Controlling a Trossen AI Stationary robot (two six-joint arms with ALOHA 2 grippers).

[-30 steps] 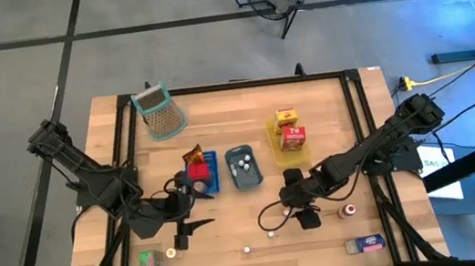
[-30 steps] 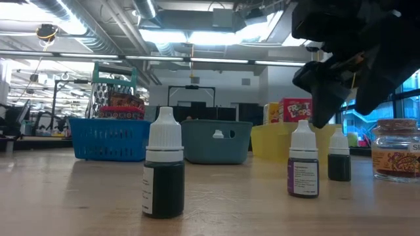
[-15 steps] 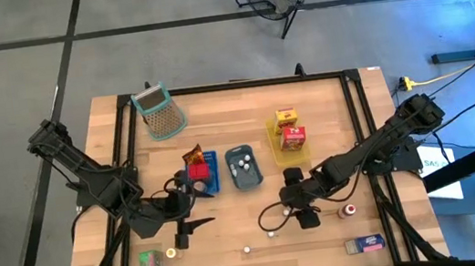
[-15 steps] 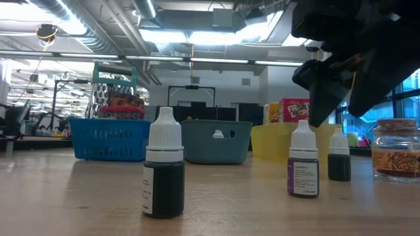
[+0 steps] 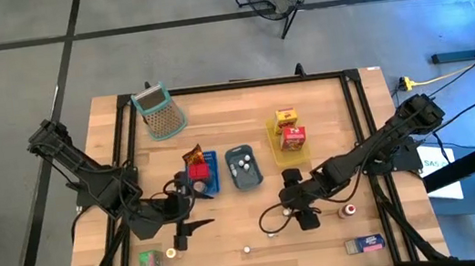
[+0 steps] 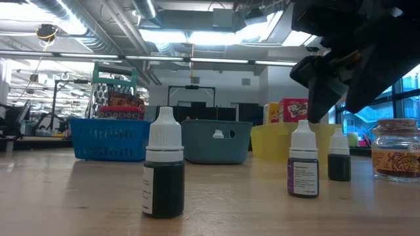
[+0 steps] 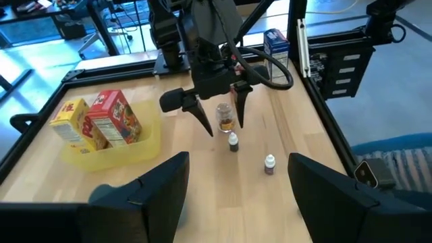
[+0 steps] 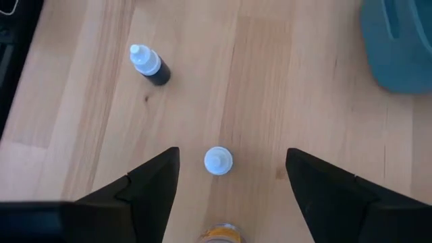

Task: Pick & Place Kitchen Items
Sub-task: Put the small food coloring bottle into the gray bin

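My right gripper (image 8: 233, 154) hangs open over the table's near right, pointing steeply down. A small white-capped dropper bottle (image 8: 217, 161) stands upright on the wood below it, between the fingers and clear of both. The left wrist view shows the same bottle (image 7: 233, 142) under that gripper (image 7: 217, 125). A second bottle (image 8: 150, 65) stands farther off, and a small jar (image 7: 225, 116) stands close by. My left gripper (image 5: 191, 231) waits open and holding nothing above the near left, beside the blue tray (image 5: 212, 184).
The blue tray holds a red tin and a brown packet. The grey-blue tray (image 5: 245, 180) holds white round pieces, and the yellow tray (image 5: 277, 153) two cartons. A box grater (image 5: 159, 112) stands far left. Near the front edge are a green carton (image 5: 151, 264), another bottle (image 5: 170, 252) and a blue carton (image 5: 364, 245).
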